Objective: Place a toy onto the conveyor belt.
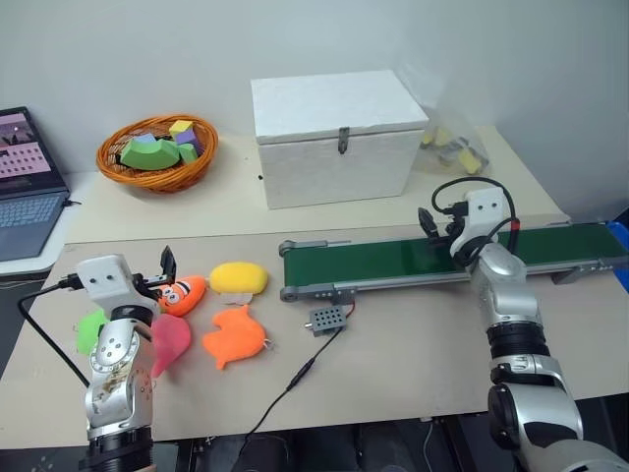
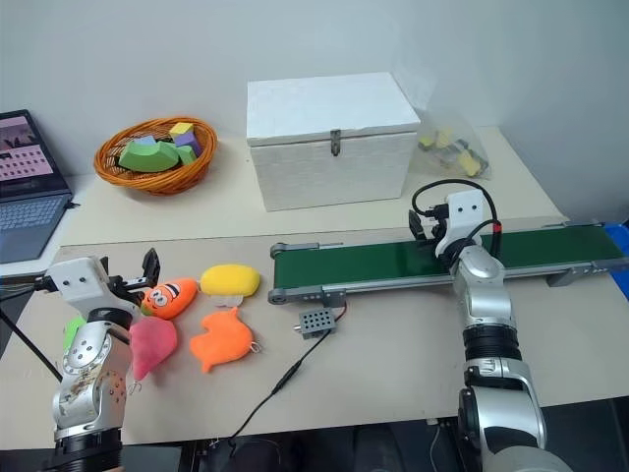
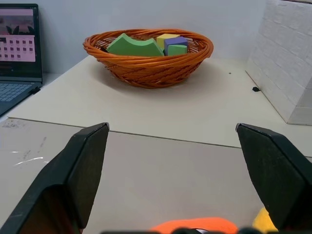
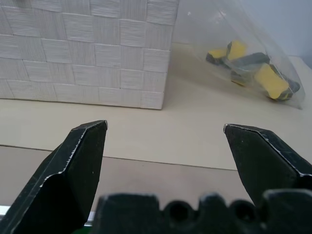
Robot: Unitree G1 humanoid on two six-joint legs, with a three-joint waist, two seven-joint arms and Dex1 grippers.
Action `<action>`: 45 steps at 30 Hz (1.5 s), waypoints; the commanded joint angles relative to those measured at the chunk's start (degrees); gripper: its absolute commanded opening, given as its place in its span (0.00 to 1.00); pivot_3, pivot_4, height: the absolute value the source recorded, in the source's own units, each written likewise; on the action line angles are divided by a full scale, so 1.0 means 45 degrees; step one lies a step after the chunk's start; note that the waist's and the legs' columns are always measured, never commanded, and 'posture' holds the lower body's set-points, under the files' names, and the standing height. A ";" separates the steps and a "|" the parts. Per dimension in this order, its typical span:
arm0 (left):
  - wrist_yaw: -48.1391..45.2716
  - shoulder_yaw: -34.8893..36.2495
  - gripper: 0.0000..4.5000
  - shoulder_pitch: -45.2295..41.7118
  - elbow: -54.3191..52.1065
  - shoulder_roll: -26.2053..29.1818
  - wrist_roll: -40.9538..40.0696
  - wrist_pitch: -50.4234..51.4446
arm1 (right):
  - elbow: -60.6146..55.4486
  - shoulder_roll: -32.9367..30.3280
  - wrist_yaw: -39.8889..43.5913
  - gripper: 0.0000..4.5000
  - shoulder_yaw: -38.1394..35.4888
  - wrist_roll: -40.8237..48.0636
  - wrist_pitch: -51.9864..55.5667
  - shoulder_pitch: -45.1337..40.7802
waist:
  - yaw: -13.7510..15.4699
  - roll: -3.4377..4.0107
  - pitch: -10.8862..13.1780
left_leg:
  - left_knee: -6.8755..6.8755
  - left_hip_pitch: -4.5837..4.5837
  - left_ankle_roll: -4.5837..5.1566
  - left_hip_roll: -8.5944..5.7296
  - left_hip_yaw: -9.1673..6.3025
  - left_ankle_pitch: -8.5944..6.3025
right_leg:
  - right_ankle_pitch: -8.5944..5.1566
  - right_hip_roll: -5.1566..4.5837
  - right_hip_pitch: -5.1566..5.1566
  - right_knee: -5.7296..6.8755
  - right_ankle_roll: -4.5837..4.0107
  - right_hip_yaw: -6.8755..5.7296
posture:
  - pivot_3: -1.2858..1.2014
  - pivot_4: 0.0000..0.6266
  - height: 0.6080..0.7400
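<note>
Left hand [image 3: 170, 170] is held level, well above the toy cluster at the near-left of the worktop [image 1: 413, 344], black fingers spread wide with nothing between them. Right hand [image 4: 163, 165] sits over the conveyor belt [image 1: 393, 258], its fingers equally wide and empty, pointing toward the white box [image 1: 334, 133] and a clear bag of small pieces [image 4: 253, 68].

And the toy [image 1: 90, 329]? The lime-green plush lies tucked at the outer edge of the pile, half hidden behind the left arm, with the pink plush [image 1: 169, 342] pressed up right beside it.

That is where the trouble looks likely. The hand is pointing forward above the toys rather than down at the green one, so closing here would take nothing (and lower down it could take two at once, they crowd so tightly). The orange fish-shaped plush [image 1: 234, 337] and the yellow plush [image 1: 239, 277] lie between the pile and the belt's near end; a low carry could sweep them along. The black cable [image 1: 295, 379] and its small grey box [image 1: 326, 318] just before the belt frame could snag too. A soft plush set near the belt's edge may well roll off.
</note>
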 commanded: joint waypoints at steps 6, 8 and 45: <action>-0.0127 0.0062 0.99 -0.0560 -0.0101 0.0342 0.0177 -0.0102 | -0.3741 -0.0167 0.4757 1.00 0.1866 0.1598 0.1037 0.0742 | -0.0060 0.0000 0.0000 | -0.0004 0.0005 -0.0001 0.0010 0.0003 0.0000 | 0.0001 0.0013 0.0000 0.0001 -0.0002 0.0002 | 0.52 0.24 1.00; -0.0104 0.0052 0.99 -0.0567 -0.0067 0.0311 0.0215 -0.0114 | -0.6338 -0.0949 0.7470 1.00 0.2800 0.3090 0.2074 0.1783 | -0.0032 0.0000 0.0000 | -0.0012 0.0011 -0.0009 0.0019 0.0007 -0.0006 | 0.0001 0.0025 0.0001 -0.0001 -0.0001 0.0008 | 0.52 0.24 1.00; -0.3378 0.6567 0.99 0.4067 0.2611 0.0099 -1.0169 0.4127 | -0.9580 -0.2641 1.2817 1.00 0.4885 0.4389 0.2968 0.2916 | 0.0352 -0.0070 0.0004 | -0.0016 0.0133 -0.0050 0.0142 0.0115 -0.0114 | 0.0010 0.0099 0.0049 -0.0002 -0.0031 -0.0014 | 0.52 0.24 1.00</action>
